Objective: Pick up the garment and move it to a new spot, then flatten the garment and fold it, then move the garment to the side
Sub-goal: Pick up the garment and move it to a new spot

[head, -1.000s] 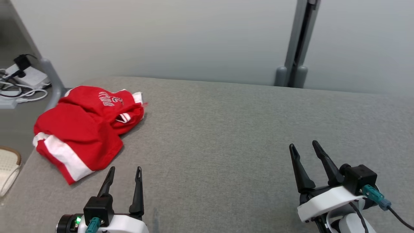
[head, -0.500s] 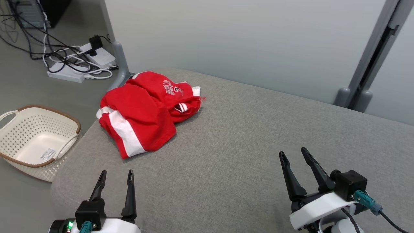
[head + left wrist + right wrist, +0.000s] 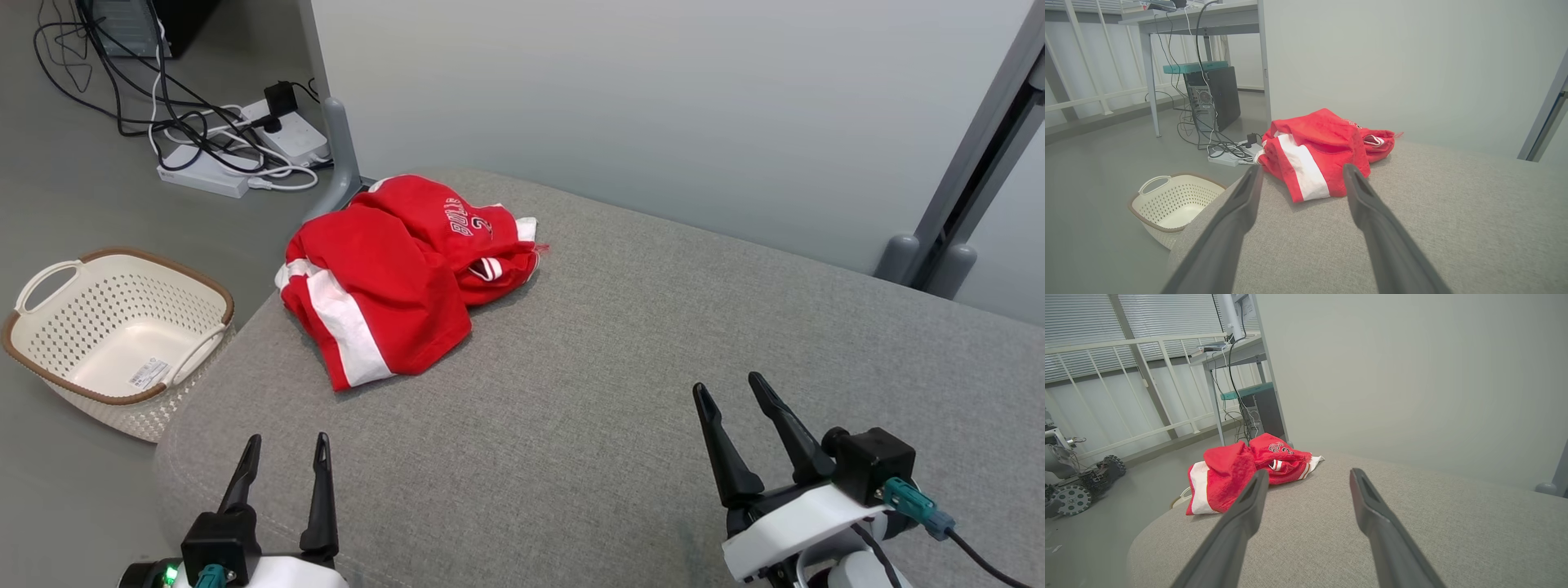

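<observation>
Grey fabric-covered padded table point(image 3: 620, 392): bare apart from one item at its far-left corner.

Red jersey-style garment point(image 3: 384, 286), white bands, striped trim, partial lettering on top: lies crumpled in a loose heap close to the table's left edge. None of it hangs over, as far as I can tell.

- Handling, judged: light, limp knit that will drape and sag when lifted. Not fragile, and the layers may slide over one another.
- Best hold, judged: the white-banded edge on the near side, or the raised fold on top.

Cream perforated plastic basket point(image 3: 114, 306), brown rim: on the floor off the table's left edge. It holds nothing but a label on its bottom.

Left end effector point(image 3: 288, 441) and right end effector point(image 3: 727, 384): both spread, holding nothing, over the near edge and well apart from the garment.
</observation>
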Available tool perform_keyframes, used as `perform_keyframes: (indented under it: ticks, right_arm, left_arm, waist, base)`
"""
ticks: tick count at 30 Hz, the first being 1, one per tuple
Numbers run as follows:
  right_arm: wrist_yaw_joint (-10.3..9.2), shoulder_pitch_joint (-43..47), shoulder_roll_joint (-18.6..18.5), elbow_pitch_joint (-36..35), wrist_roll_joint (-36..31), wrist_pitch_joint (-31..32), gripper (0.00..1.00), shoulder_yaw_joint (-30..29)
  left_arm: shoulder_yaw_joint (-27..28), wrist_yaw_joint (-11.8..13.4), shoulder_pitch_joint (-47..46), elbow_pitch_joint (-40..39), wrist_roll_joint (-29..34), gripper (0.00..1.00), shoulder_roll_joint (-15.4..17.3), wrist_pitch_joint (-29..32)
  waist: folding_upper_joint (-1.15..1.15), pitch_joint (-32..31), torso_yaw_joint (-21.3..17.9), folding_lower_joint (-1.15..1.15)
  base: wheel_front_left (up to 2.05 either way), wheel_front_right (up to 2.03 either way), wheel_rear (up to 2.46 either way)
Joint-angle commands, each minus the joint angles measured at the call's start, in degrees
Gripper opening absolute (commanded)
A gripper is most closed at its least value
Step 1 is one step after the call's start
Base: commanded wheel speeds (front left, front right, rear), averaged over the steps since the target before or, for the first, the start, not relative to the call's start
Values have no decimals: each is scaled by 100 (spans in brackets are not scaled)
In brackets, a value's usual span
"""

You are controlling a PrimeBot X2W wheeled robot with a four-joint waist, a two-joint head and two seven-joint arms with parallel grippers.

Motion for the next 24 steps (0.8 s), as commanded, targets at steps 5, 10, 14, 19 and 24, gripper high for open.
perform_keyframes:
  ticks: [5, 10, 14, 19, 24]
  right_arm:
    - [9, 34, -26, 20, 7, -11, 100, 11]
    - [9, 40, -27, -29, -71, -11, 100, -112]
    - [9, -20, -25, -72, -171, -11, 100, -258]
    - [9, -208, -27, -158, -407, -11, 100, -355]
    - [9, -456, -32, -214, -584, -11, 100, -418]
  left_arm:
    - [46, 21, 5, -8, -114, 100, 26, -27]
    - [112, -14, -76, 15, -242, 100, 26, -27]
    - [188, -156, -263, -102, -46, 100, 22, -27]
    - [345, -432, -741, -246, 140, 100, 95, -25]
    - [546, -768, -1446, -15, 99, 100, 329, -22]
  waist:
    - [0, -27, -27, 0]
    - [0, 6, -69, 0]
    - [0, 195, -170, 0]
    - [0, 662, -367, 0]
    - [0, 1192, -615, 0]
  base:
    - [0, 0, 0]
    - [0, 0, 0]
    - [0, 0, 0]
    - [0, 0, 0]
    - [0, 0, 0]
